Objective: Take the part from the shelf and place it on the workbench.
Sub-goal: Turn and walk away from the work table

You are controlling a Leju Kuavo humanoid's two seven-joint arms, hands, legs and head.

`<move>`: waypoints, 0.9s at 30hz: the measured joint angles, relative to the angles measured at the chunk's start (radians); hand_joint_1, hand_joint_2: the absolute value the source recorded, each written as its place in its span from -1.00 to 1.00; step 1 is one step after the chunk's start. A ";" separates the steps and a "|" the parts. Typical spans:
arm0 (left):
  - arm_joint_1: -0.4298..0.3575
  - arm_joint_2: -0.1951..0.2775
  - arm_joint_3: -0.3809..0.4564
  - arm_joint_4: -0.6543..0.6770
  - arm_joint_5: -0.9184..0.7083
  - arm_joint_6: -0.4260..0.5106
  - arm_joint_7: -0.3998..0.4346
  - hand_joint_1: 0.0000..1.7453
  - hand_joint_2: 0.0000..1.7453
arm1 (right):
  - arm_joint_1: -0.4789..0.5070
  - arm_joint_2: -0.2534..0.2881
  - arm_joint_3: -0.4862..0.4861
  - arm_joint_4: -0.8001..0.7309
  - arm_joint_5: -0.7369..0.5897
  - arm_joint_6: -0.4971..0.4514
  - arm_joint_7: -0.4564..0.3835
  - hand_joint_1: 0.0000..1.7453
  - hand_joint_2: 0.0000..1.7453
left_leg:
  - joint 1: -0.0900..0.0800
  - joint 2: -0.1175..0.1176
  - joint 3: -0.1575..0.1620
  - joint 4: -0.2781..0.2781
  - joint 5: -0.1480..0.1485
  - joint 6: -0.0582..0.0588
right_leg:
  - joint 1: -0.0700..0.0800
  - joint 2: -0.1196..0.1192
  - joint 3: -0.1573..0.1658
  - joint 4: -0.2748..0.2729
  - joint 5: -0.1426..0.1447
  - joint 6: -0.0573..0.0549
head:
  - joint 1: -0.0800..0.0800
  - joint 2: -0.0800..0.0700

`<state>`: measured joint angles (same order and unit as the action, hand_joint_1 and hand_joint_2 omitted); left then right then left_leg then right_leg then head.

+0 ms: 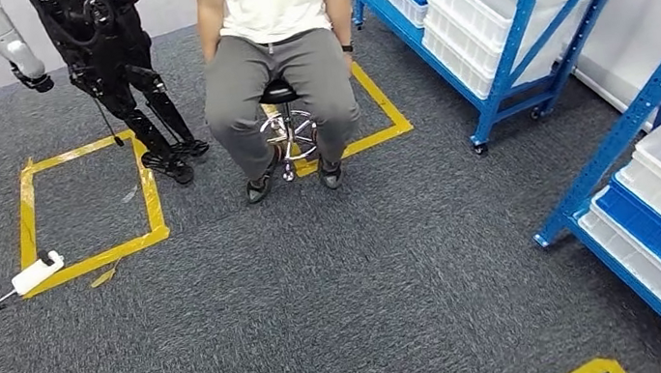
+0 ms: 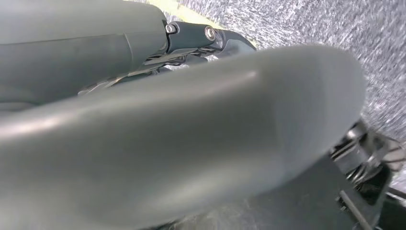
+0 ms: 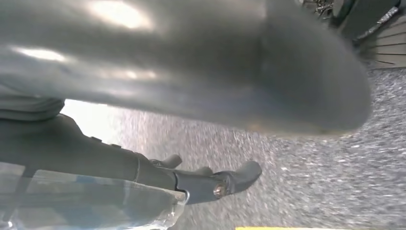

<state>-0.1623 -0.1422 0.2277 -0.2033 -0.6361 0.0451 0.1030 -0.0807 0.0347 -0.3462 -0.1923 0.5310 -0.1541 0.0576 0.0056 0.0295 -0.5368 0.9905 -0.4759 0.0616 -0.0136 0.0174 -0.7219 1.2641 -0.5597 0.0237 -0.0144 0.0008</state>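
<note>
Right hand [image 3: 143, 172] empty above the grey carpet [image 1: 322, 295].
Its dark fingers [image 3: 225, 179] are stretched out straight. The left hand [image 2: 158, 134] holds nothing, its dark fingers [image 2: 210, 36] stretched out straight, apart from the thick grey thumb. Blue metal shelving [image 1: 517, 14] stands nearby.

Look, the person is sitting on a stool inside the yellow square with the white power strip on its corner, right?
Not quite. In the head view the person sits on the stool in the other yellow square, near the blue shelf. The power strip lies on the square beside it.
</note>
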 joint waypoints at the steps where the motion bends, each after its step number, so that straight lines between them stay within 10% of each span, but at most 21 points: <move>1: 0.000 0.000 0.000 0.000 -0.001 0.000 0.000 -1.00 -1.00 | 0.002 0.000 -0.001 0.000 0.000 0.000 -0.001 -1.00 -1.00 | 0.000 0.016 -0.001 0.000 -0.001 0.000 | -0.003 -0.004 -0.008 0.021 -0.004 0.007 | 0.000 0.000; 5: -0.001 -0.001 0.000 0.000 -0.004 0.000 -0.001 -1.00 -1.00 | 0.006 -0.001 -0.004 0.000 0.004 -0.001 -0.002 -1.00 -1.00 | -0.002 0.065 0.007 0.005 -0.010 -0.015 | -0.014 -0.072 0.121 -0.195 0.074 0.041 | 0.003 0.000; 7: -0.002 -0.001 0.000 -0.001 -0.006 0.000 -0.002 -1.00 -1.00 | 0.003 0.000 -0.004 0.000 0.008 -0.001 -0.002 -1.00 -1.00 | -0.007 0.086 0.014 0.008 -0.018 -0.029 | -0.011 -0.099 0.155 -0.254 0.093 0.029 | 0.002 0.000; 9: -0.006 -0.001 -0.001 -0.001 -0.009 0.000 -0.003 -1.00 -1.00 | 0.003 0.000 -0.005 0.000 0.011 -0.001 -0.002 -1.00 -1.00 | -0.005 0.107 0.021 0.008 -0.023 -0.039 | -0.009 -0.076 0.151 -0.252 0.097 0.009 | 0.001 0.000; 12: -0.012 -0.002 -0.002 -0.002 -0.012 0.000 -0.007 -1.00 -1.00 | 0.004 -0.001 -0.005 0.000 0.015 -0.001 -0.001 -1.00 -1.00 | 0.009 0.047 0.000 0.069 -0.073 -0.056 | -0.015 -0.040 0.151 -0.255 0.104 -0.012 | -0.003 0.000; 16: -0.005 -0.002 -0.002 -0.002 -0.014 -0.001 -0.009 -1.00 -1.00 | 0.003 -0.002 -0.005 0.000 0.018 0.000 0.000 -1.00 -1.00 | 0.012 -0.027 -0.104 0.284 -0.166 -0.058 | -0.006 0.017 0.145 -0.255 0.110 -0.025 | -0.006 0.000; 22: -0.006 0.001 -0.002 -0.002 -0.015 -0.002 -0.014 -1.00 -1.00 | 0.006 0.002 -0.005 0.000 0.024 0.000 0.000 -1.00 -1.00 | 0.004 -0.106 0.005 0.028 -0.021 -0.023 | 0.000 0.093 0.144 -0.255 0.118 -0.018 | -0.004 0.000; 25: -0.008 0.001 -0.002 -0.002 -0.015 -0.003 -0.014 -1.00 -1.00 | 0.007 0.004 -0.005 0.000 0.024 0.000 0.000 -1.00 -1.00 | -0.001 -0.079 0.010 0.010 -0.011 -0.013 | -0.003 0.111 0.132 -0.257 0.129 -0.001 | -0.004 0.000; 27: -0.011 -0.001 -0.003 -0.002 -0.016 -0.003 -0.014 -1.00 -1.00 | 0.010 0.004 -0.005 0.000 0.025 0.000 0.001 -1.00 -1.00 | 0.004 -0.051 0.013 -0.011 0.004 -0.004 | 0.004 0.068 0.106 -0.218 0.109 -0.001 | 0.001 0.000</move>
<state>-0.1730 -0.1433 0.2244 -0.2056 -0.6526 0.0425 0.0886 -0.0705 0.0383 -0.3512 -0.1921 0.5562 -0.1541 0.0585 0.0093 -0.0220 -0.5242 0.9794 -0.4718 0.0577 -0.0101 0.0856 -0.6163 1.0457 -0.4505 0.0229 -0.0134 0.0007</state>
